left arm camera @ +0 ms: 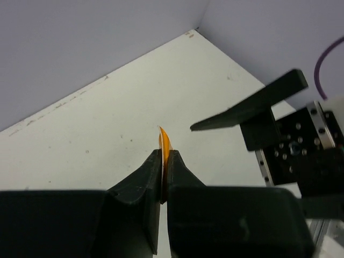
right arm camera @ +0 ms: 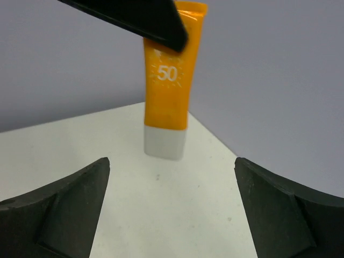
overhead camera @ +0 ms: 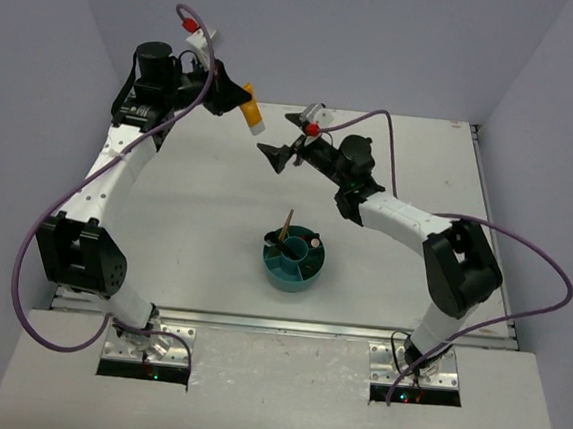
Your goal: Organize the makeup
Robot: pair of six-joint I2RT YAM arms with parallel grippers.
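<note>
**Orange-and-white tube [right arm camera: 167,91] held aloft in the left jaws, with the right jaws spread wide beside it.**
The left jaws are pinched shut on the tube's flat crimped end. It hangs white cap down above the far-left counter [overhead camera: 195,227], well apart from the teal bowl [overhead camera: 291,275]. The right jaws grip nothing. A tan brush [overhead camera: 284,229] and other small pieces already stand in the bowl, so the tube looks like the last item to stow. Legible print: "50".

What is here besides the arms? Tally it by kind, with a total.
Orange tube: 1
Teal bowl: 1
Tan stick in the bowl: 1
Total: 3; the bowl's other contents are too small to count.
</note>
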